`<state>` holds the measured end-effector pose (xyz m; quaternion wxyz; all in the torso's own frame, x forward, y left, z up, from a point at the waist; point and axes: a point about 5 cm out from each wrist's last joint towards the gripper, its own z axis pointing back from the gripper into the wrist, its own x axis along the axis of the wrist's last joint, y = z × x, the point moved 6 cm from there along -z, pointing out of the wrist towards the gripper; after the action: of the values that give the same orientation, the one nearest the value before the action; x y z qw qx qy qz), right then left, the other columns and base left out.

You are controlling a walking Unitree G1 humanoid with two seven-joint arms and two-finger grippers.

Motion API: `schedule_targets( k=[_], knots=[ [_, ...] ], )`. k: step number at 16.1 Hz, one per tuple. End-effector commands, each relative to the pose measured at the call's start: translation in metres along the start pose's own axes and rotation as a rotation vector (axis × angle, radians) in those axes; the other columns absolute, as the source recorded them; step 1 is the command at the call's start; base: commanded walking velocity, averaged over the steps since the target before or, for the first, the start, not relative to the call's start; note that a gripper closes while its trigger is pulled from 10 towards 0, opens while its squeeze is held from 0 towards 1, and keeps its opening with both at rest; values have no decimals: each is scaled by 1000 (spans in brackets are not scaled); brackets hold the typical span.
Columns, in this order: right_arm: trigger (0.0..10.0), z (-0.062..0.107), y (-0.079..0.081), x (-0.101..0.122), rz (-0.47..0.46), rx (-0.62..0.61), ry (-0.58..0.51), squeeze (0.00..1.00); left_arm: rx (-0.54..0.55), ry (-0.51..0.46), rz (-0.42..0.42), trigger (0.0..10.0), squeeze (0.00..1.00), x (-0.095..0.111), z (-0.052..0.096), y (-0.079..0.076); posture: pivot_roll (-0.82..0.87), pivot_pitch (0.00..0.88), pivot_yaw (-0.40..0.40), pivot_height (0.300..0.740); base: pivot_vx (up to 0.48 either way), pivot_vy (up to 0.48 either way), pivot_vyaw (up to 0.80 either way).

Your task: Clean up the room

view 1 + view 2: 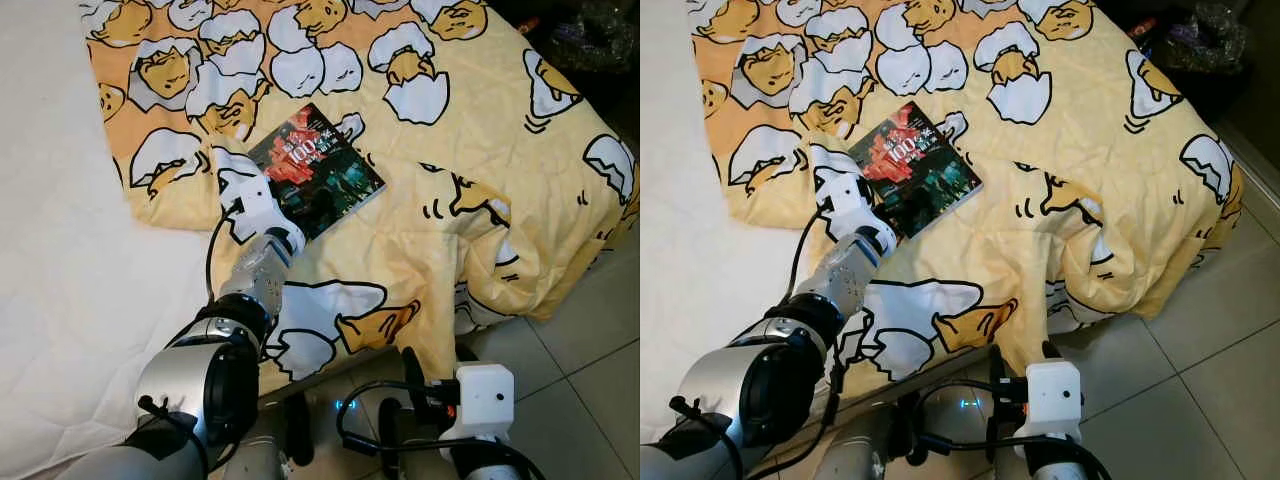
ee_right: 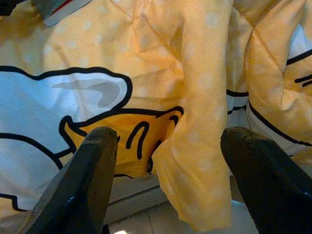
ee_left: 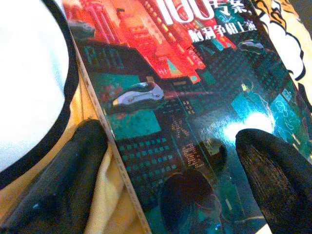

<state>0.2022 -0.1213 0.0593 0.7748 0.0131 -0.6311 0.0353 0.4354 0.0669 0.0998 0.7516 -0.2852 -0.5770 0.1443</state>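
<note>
A book (image 1: 315,168) with a red and teal city cover lies flat on the yellow cartoon-egg blanket (image 1: 480,150) on the bed. My left gripper (image 1: 308,213) is stretched out to the book's near corner and stands open. In the left wrist view one finger (image 3: 73,170) rests on the blanket beside the book's edge and the other finger (image 3: 273,175) is over the cover (image 3: 185,112). My right gripper (image 2: 168,139) hangs low by the bed's side, open and empty, facing the blanket's drooping fold (image 2: 195,122).
The white mattress (image 1: 60,280) lies bare on the left of the blanket. Grey tiled floor (image 1: 590,380) runs along the right of the bed. Dark clutter (image 1: 590,35) sits on the floor at the far right corner.
</note>
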Motion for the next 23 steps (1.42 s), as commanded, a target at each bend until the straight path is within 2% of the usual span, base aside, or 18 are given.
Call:
schedule_targets(
  k=[1, 2, 3, 5, 8, 10, 16, 19, 23],
  knots=[
    [10000, 2, 1, -3, -8, 2, 17, 0, 12, 74, 55, 2863, 0, -22, 3, 2, -189, 312, 113, 740, 0, 0, 0],
    [10000, 2, 2, -3, -10, 1, 17, 0, 16, 86, 90, 0, 0, -26, 3, 2, -189, 312, 113, 740, 0, 0, 0],
    [10000, 2, 2, -3, -11, 0, 19, 0, 20, 93, 113, 0, 0, -28, 4, 3, -191, 311, 114, 740, 0, 0, 0],
    [10000, 3, 2, -5, -17, -5, 22, 0, 22, 125, 261, 0, 0, -40, 6, 2, -196, 301, 117, 740, 0, 0, 0],
    [10000, 3, 1, -4, -16, -6, 20, 0, 18, 118, 343, 0, 0, -41, 7, 3, -201, 292, 116, 740, 0, 0, 0],
    [10000, 2, 1, -4, -16, -6, 20, 0, -33, 94, 379, 0, 0, -35, 5, -6, -200, 290, 116, 740, 0, 0, 0],
    [10000, -1, -2, -2, -24, -18, 11, 0, -108, 73, 383, 0, 0, -27, 3, -18, -194, 289, 118, 740, 0, 0, 0],
    [10000, -4, -2, -2, -30, -21, 7, 0, -159, 66, 418, 0, 0, -23, 2, -29, -185, 288, 125, 740, 0, 0, 0],
    [10000, -9, -6, 0, -32, -35, -8, 0, -236, 72, 410, 0, 0, -16, 1, -43, -174, 268, 142, 740, 0, 0, 0]
  ],
)
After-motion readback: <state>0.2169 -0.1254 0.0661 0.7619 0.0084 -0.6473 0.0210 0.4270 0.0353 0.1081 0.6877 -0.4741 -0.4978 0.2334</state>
